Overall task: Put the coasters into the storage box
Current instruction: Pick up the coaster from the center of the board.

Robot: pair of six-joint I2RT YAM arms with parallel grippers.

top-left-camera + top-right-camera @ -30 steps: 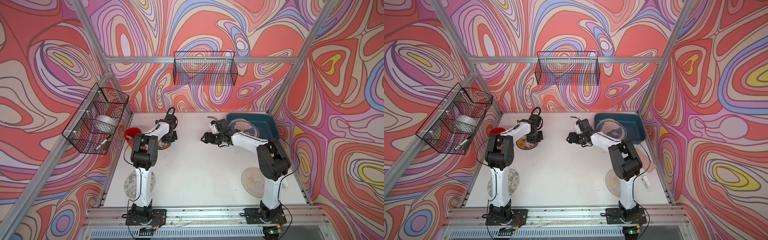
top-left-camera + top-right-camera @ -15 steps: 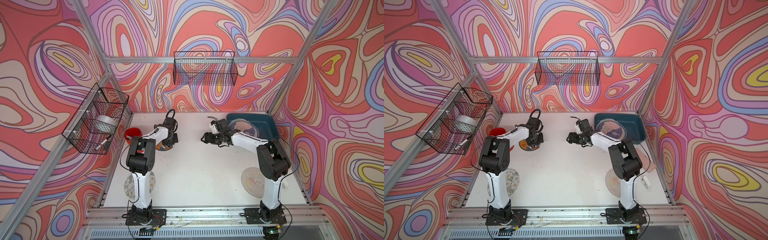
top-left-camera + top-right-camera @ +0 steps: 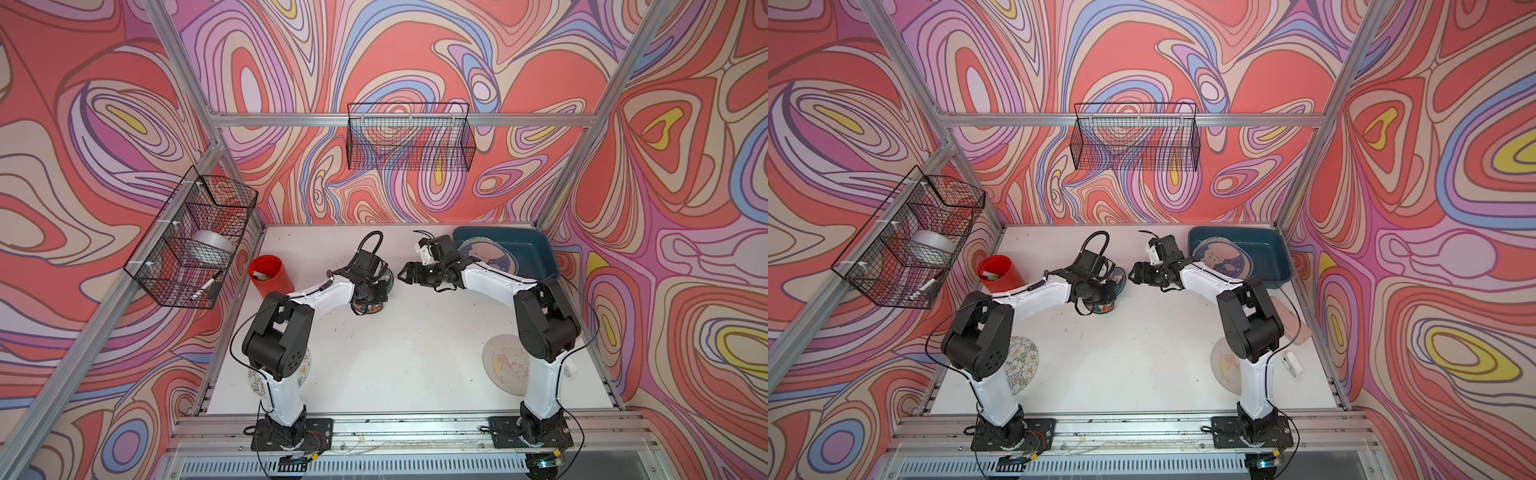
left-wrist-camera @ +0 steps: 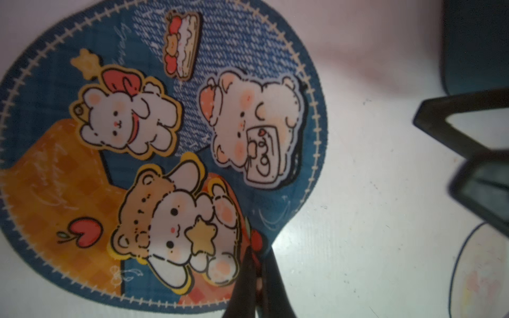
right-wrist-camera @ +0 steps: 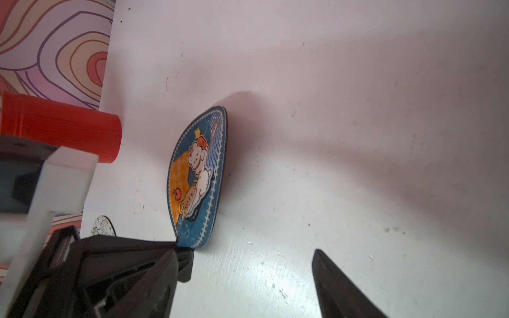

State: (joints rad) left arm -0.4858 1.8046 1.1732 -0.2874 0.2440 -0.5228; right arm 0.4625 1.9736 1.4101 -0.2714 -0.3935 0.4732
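Since a second ago, the left arm's elbow has been swung outward and the blue coaster (image 5: pixel 198 176) has been tipped up on edge from the worktop (image 3: pixel 395 353). Its rim is pinched between the pressed-together fingers of the left end effector (image 4: pixel 257 256); the right end effector (image 3: pixel 404 276) is held spread and empty nearby. The storage box (image 3: pixel 540 253), with coasters (image 3: pixel 488 259) inside, lies beyond the right end effector. Only the rim is gripped, so the thin mat could slip free or be dragged in transit.
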